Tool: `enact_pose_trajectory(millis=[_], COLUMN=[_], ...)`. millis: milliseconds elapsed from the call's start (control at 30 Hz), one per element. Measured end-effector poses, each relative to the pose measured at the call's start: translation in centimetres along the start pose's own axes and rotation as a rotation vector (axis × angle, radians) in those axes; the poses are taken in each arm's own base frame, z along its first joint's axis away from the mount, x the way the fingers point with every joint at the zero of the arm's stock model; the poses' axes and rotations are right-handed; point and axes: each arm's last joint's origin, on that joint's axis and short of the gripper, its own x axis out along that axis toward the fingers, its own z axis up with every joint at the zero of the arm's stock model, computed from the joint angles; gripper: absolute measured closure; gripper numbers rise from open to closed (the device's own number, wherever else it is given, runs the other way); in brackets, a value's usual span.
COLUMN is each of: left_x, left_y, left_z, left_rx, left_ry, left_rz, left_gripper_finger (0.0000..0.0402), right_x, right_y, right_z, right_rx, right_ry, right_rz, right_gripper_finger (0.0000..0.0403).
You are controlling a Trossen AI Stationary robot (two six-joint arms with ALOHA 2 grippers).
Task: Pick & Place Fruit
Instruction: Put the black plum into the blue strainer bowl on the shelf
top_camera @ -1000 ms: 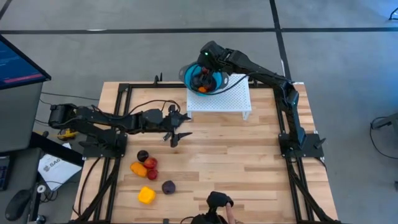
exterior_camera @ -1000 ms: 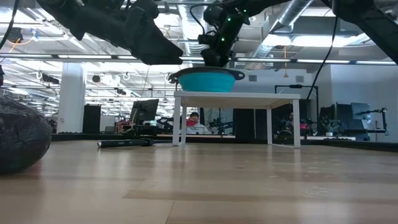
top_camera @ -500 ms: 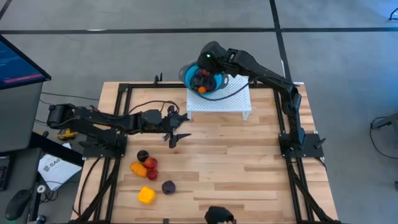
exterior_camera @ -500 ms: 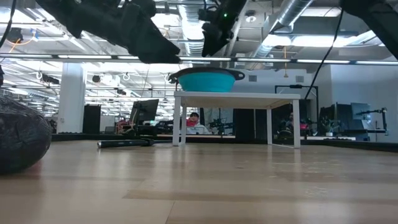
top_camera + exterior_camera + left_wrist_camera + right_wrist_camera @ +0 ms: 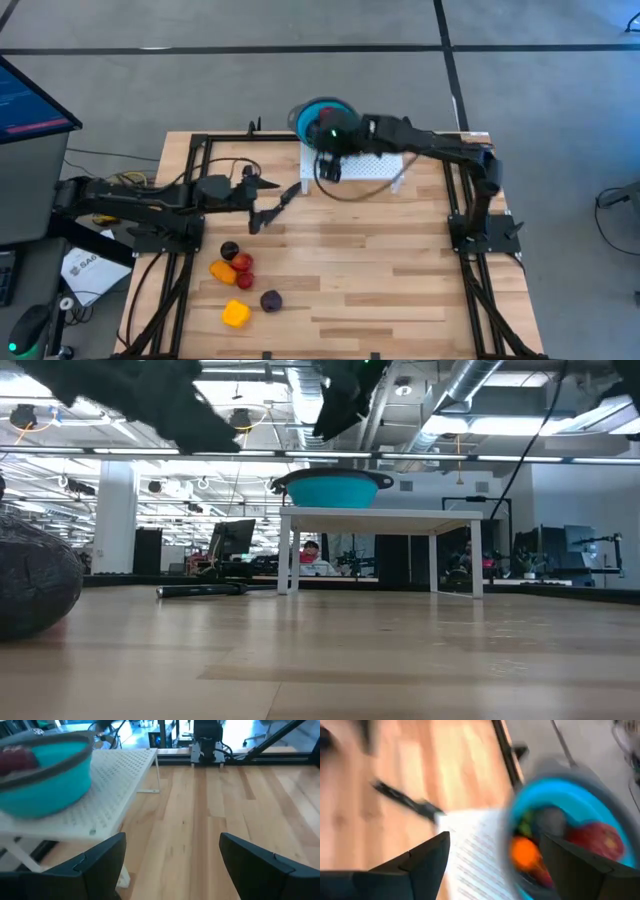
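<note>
Wooden slat table [image 5: 380, 260] in an open workshop. Six fruit [image 5: 243, 280] near left — others in the blue bowl [image 5: 330, 488] on the white stand [image 5: 385, 165]. Left claw [image 5: 268, 205] and right claw [image 5: 328, 168] both spread, empty.

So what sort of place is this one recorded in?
Probably a robotics lab or workshop: exposed ducts overhead, a wooden workbench with two mounted arms, and rows of monitors behind.
</note>
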Motion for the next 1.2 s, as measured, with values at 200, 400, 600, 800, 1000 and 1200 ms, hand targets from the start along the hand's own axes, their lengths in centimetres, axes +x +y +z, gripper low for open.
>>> enact_pose_trajectory(millis=[200, 400, 600, 800, 1000, 1200], left_x=[-1.5, -1.7, -1.3, -0.8, -2.5, -4.4], left_y=[-0.7, -2.8, -5.0, -6.3, -5.2, -4.4], left_z=[-1.7, -1.9, -2.0, -1.8, -1.6, -2.8], left_rx=[-0.034, -0.056, -0.109, -0.181, -0.327, -0.624], left_ry=[-0.014, 0.028, 0.329, 0.721, 1.112, 1.199], left_rz=[-0.057, -0.163, -0.204, -0.111, 0.155, 0.326], left_gripper_finger=[0.0087, 0.0087, 0.0087, 0.0087, 0.0087, 0.0087], right_x=[-0.9, -0.3, 0.8, 3.0, 5.6, 6.4], right_y=[6.6, 13.3, 17.9, 20.9, 22.4, 23.0], right_z=[-3.2, -7.8, -11.3, -12.3, -12.8, -13.1], right_rx=[0.068, 0.153, 0.278, 0.32, 0.332, 0.35], right_ry=[-0.26, -0.538, -0.671, -0.696, -0.696, -0.679], right_rz=[0.09, 0.179, 0.102, 0.018, 0.024, 0.043], right_gripper_finger=[0.0101, 0.0101, 0.0101, 0.0101, 0.0101, 0.0101])
